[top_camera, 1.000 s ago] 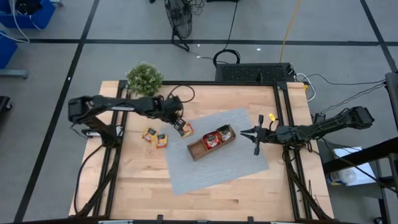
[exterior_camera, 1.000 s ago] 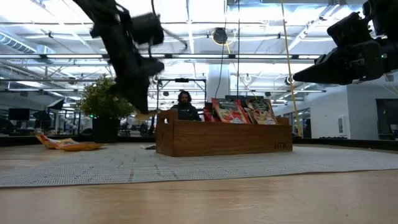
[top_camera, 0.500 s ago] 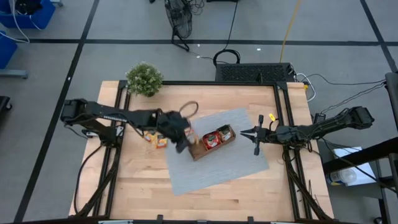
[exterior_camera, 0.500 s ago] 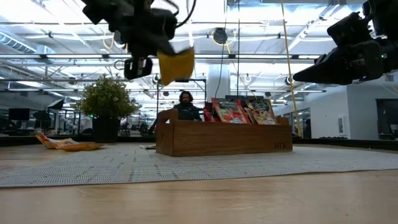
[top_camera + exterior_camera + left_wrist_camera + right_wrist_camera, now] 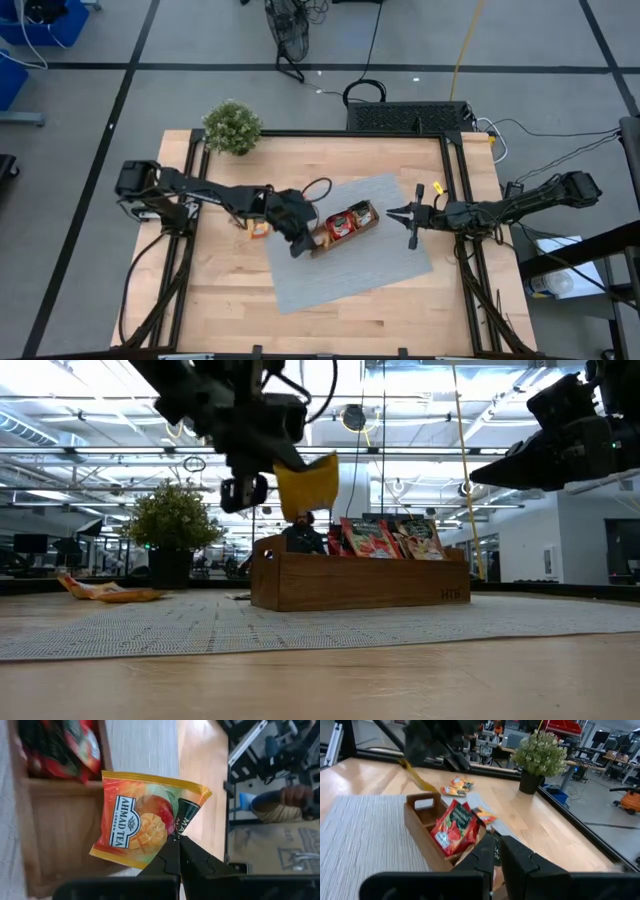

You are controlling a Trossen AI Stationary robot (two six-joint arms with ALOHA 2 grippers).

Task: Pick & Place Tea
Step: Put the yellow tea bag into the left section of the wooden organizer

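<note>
My left gripper (image 5: pixel 300 240) is shut on an orange-yellow tea sachet (image 5: pixel 145 825). In the low view the sachet (image 5: pixel 307 482) hangs in the air above the left end of the brown wooden tray (image 5: pixel 350 588). The tray (image 5: pixel 312 246) lies on a grey mat (image 5: pixel 350 270), with red sachets (image 5: pixel 340 222) leaning in its middle compartment and dark and cream ones in its right compartment. A few loose sachets (image 5: pixel 258 228) lie on the wood to the left of the mat. My right gripper (image 5: pixel 390 212) waits shut in the air to the right of the tray. My left gripper pinches the sachet between its two fingertips at one edge (image 5: pixel 172 836), beside the dark green corner. The fingers (image 5: pixel 170 857) slant downward from the table's left side. The sachet sticks out past the fingertips, tilted and lifted clear, over the tray's empty left compartment (image 5: pixel 60 835).
A small potted plant (image 5: pixel 232 126) stands at the table's far left corner. Black frame rails (image 5: pixel 455 180) run along the table's edges. In the low view a person (image 5: pixel 297 530) shows in the room behind the tray.
My left gripper has swung from beside the loose sachets toward the table's right, to the tray's left end. It has tipped from pointing steeply down to a shallower slant. The orange-yellow sachet has travelled with it, clear of the table.
</note>
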